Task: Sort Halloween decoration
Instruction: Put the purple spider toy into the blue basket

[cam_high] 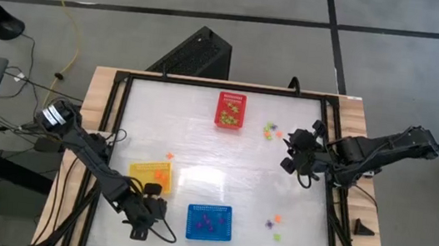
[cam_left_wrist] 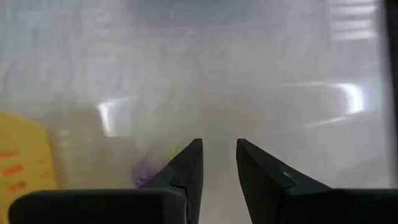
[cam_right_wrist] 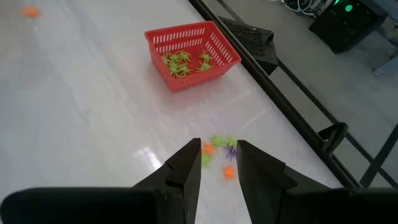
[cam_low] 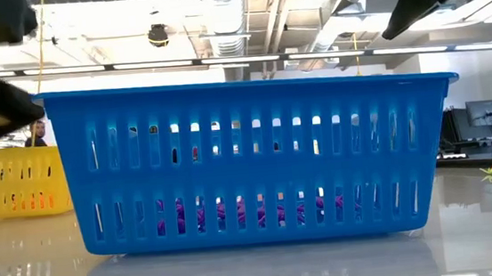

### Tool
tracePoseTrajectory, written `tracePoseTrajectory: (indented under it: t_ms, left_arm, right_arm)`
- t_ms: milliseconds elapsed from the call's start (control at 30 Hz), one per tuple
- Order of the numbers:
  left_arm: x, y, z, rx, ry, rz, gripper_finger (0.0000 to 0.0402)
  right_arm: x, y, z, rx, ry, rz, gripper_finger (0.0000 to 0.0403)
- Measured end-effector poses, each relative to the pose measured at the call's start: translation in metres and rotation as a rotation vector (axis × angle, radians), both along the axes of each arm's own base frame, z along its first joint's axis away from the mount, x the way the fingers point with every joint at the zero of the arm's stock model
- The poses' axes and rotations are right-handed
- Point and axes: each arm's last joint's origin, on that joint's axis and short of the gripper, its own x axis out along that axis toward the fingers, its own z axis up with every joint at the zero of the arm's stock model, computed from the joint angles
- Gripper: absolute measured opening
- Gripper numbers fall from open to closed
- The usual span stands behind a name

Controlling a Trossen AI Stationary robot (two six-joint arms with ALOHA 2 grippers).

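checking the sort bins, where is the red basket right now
In the high view the red basket sits at the table's far edge, near the middle, with light green trinkets inside. A loose cluster of trinkets lies just to its right, toward the right tool.

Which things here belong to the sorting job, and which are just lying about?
Job:
loose trinkets
red basket
yellow basket
blue basket
left gripper
right gripper

Lying about:
black box
yellow cable

Three baskets are sitting on the desk, trinkets lying scattered toward four o'clock.
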Motion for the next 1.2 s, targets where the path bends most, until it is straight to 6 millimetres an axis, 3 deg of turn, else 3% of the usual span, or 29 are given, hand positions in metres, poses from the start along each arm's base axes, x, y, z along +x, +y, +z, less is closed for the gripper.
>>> tracePoseTrajectory:
  t_ms: [233, 500, 700, 1033, 1200]
  left_arm:
    - [0.004, -0.004, -0.029, 0.106, 0.057, -0.051, 0.0086]
    - [0.003, -0.003, -0.028, 0.112, 0.066, -0.068, 0.0070]
    - [0.011, -0.008, -0.006, 0.128, 0.044, -0.122, 0.0007]
    - [0.040, -0.010, 0.065, 0.265, -0.006, -0.166, 0.0000]
    - [0.039, -0.007, 0.065, 0.257, 0.016, -0.089, 0.0001]
  right_arm:
    - [0.000, 0.000, 0.000, 0.003, -0.001, 0.002, 0.0134]
    - [0.001, 0.000, 0.000, 0.006, -0.008, 0.002, 0.0134]
    - [0.001, 0.000, 0.000, 0.006, -0.008, 0.002, 0.0134]
    - [0.001, 0.000, 0.001, 0.008, -0.012, 0.003, 0.0134]
    - [0.001, 0.000, 0.001, 0.009, -0.011, 0.004, 0.0134]
